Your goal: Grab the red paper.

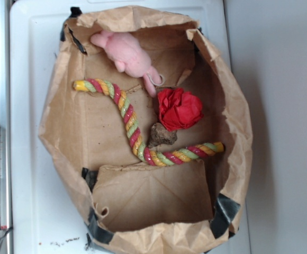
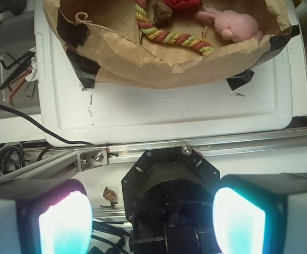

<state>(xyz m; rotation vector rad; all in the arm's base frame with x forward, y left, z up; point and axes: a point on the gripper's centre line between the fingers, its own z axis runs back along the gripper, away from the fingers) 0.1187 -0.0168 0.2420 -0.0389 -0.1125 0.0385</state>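
The red paper [image 1: 179, 108] is a crumpled, rose-like wad lying inside a brown paper bag [image 1: 63, 132], right of centre. In the wrist view only its lower edge [image 2: 182, 4] shows at the top of the frame. My gripper [image 2: 152, 222] is open, with its two glowing pads [image 2: 66, 225] wide apart and nothing between them. It hovers over the robot's black base, well short of the bag. The gripper does not show in the exterior view.
A red-yellow-green twisted rope [image 1: 129, 124] snakes across the bag floor. A pink plush toy [image 1: 127, 55] lies at the bag's back, and a brown lump [image 1: 162, 135] sits just below the paper. The bag rests on a white tray [image 2: 169, 114]. Tools and cables [image 2: 16, 69] lie to the left.
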